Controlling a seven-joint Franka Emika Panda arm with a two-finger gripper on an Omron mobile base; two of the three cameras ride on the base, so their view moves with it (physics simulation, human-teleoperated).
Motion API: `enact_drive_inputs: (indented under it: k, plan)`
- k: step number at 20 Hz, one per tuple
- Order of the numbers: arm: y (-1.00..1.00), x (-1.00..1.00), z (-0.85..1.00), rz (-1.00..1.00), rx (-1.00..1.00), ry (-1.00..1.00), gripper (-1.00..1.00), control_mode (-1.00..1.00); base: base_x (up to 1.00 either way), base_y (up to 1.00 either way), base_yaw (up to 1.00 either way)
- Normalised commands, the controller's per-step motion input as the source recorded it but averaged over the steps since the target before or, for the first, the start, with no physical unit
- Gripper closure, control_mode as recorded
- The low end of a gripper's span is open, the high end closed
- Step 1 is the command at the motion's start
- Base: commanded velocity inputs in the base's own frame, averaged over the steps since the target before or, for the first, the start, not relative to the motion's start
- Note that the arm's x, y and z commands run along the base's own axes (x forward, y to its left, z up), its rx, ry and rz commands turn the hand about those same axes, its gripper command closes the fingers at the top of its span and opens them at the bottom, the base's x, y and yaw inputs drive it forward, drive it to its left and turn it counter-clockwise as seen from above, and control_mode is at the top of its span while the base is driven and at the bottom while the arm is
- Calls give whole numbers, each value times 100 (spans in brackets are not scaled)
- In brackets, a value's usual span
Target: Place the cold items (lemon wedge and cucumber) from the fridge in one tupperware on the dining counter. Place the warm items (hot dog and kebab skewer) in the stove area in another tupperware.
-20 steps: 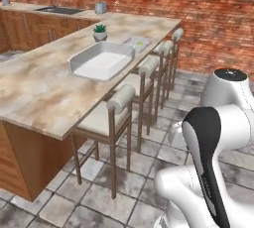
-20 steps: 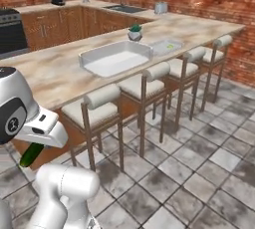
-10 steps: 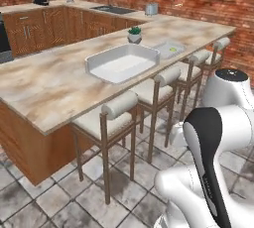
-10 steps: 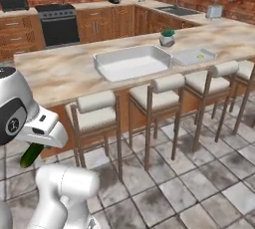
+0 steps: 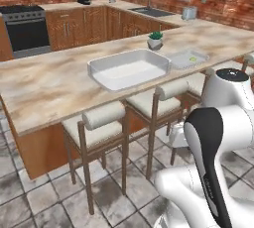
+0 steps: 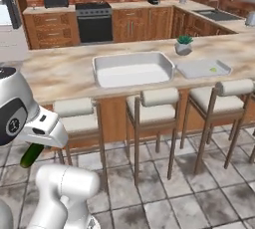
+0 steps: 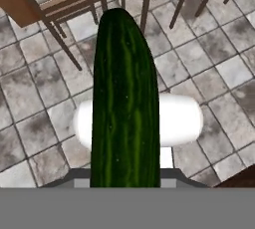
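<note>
Whole scene has swung across both base views vs a sec ago, so that's our base driving, not things moving: the table (dining counter) now faces us more squarely, w/ the stove area in sight at the back wall. Means we're closing in on the drop-off. Ahead of and below the jaws sits the big white tupperware on the table, w/ a smaller flat tray beside it holding a yellow-green bit, prob. the lemon wedge. Stools stand between us and the slab. Jaws are clenched on the cucumber, which runs straight out between them, over the floor tiles; we still need to bring it over a container.
</note>
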Motion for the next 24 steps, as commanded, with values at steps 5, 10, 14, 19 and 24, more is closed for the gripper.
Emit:
enact_drive_inputs:
  k: [5, 10, 14, 19, 24]
  plan:
    - [0, 0, 0, 0, 0, 0, 100, 100, 33, -100, 44]
    - [0, 0, 0, 0, 0, 0, 100, 100, 36, -100, 43]
    - [0, 0, 0, 0, 0, 0, 100, 100, 31, -100, 43]
    - [0, 0, 0, 0, 0, 0, 100, 100, 25, -71, 30]
    - [0, 0, 0, 0, 0, 0, 100, 100, 51, -4, 7]
